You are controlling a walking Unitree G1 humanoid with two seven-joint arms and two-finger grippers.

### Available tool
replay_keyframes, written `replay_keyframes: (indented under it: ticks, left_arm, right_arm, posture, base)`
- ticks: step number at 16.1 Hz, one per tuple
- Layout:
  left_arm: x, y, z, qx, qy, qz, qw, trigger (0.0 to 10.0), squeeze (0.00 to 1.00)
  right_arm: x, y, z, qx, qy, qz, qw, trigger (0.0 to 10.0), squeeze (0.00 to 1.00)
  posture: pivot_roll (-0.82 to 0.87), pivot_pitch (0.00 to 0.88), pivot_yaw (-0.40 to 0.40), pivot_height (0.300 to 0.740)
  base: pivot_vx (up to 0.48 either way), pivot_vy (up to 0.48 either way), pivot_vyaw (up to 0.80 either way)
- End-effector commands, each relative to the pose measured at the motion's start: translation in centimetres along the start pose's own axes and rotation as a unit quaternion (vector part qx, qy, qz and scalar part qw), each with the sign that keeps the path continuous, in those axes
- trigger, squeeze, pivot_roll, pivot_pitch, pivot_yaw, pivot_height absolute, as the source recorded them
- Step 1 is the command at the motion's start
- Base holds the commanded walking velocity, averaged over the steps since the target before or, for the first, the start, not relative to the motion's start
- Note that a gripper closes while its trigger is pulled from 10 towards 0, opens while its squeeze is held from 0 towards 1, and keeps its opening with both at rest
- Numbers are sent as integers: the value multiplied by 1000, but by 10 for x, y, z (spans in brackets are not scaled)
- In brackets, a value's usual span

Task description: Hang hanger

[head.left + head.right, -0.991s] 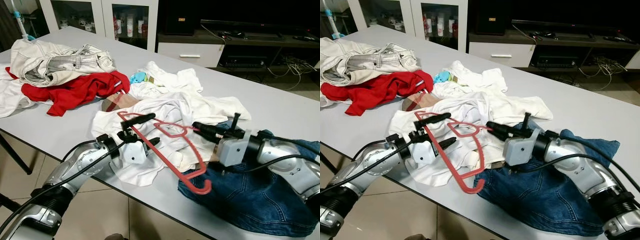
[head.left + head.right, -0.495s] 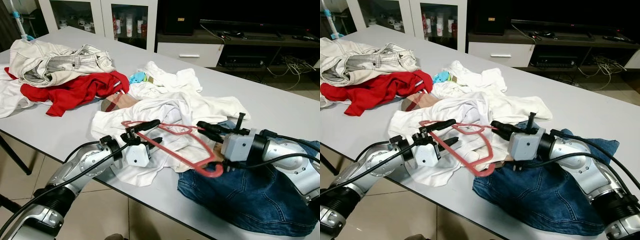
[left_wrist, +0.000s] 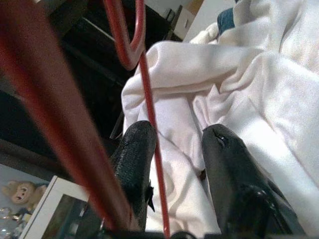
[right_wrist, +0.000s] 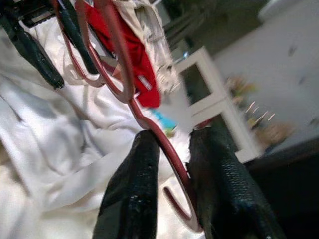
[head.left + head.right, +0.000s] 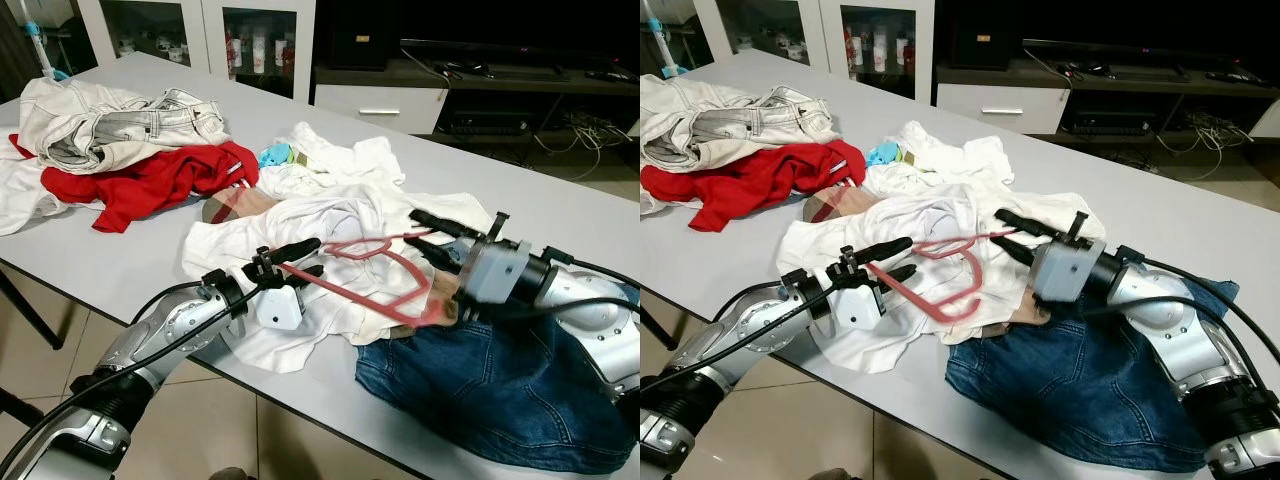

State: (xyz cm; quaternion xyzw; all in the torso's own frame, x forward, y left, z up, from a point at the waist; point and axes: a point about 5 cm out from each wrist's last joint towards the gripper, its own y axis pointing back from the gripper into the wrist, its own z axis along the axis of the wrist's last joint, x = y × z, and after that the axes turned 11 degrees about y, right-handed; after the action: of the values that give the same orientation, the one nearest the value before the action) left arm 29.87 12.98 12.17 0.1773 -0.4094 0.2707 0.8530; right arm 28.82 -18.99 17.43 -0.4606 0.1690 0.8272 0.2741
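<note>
A red plastic hanger (image 5: 385, 297) is held level just above a crumpled white shirt (image 5: 350, 212) on the grey table (image 5: 560, 220). My right gripper (image 5: 412, 227) reaches in from the right and is open around the hanger's hook, which shows between its fingers (image 4: 132, 189) in the right wrist view. My left gripper (image 5: 318, 255) is at the hanger's other end. Its fingers (image 3: 134, 154) stand apart, and the thin red bar (image 3: 152, 149) runs between them, close to one finger.
Blue jeans (image 5: 500, 390) lie under my right arm at the table's front edge. A red garment (image 5: 150, 180) and pale trousers (image 5: 110, 120) are piled at the far left. Glass-door cabinets (image 5: 250, 40) and a low TV stand (image 5: 480, 100) stand behind the table.
My right gripper has risen and swung back over the table, turning the hanger from hanging down toward the front edge to lying flatter over the shirt. My left gripper has shifted slightly right.
</note>
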Motion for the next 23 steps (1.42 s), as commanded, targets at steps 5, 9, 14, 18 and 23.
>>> replay_keyframes:
  ticks: [5,9,14,18,23]
  left_arm:
    - [9,-4,2,3,-26,23,999,10000,0]
    - [14,-5,1,7,-38,41,998,10000,0]
    - [9,-5,-1,10,-36,31,999,10000,0]
    - [7,-4,0,7,-36,26,999,10000,0]
    - [7,-9,0,6,-38,30,999,10000,0]
  right_arm:
    - [14,31,-29,72,-195,43,977,10000,0]
    - [12,40,-31,79,-215,50,972,10000,0]
    - [10,36,-36,95,-251,11,963,10000,0]
    - [4,46,-68,181,-456,-66,869,10000,0]
    - [34,40,-57,168,-574,-5,802,10000,0]
  posture:
    - [-35,0,-82,740]
    - [-40,0,-77,740]
    - [-41,0,-75,740]
    - [-38,0,-74,740]
    - [-44,0,-79,740]
  base:
    - [0,0,0]
    - [0,0,0]
    - [0,0,0]
    - [0,0,0]
    - [0,0,0]
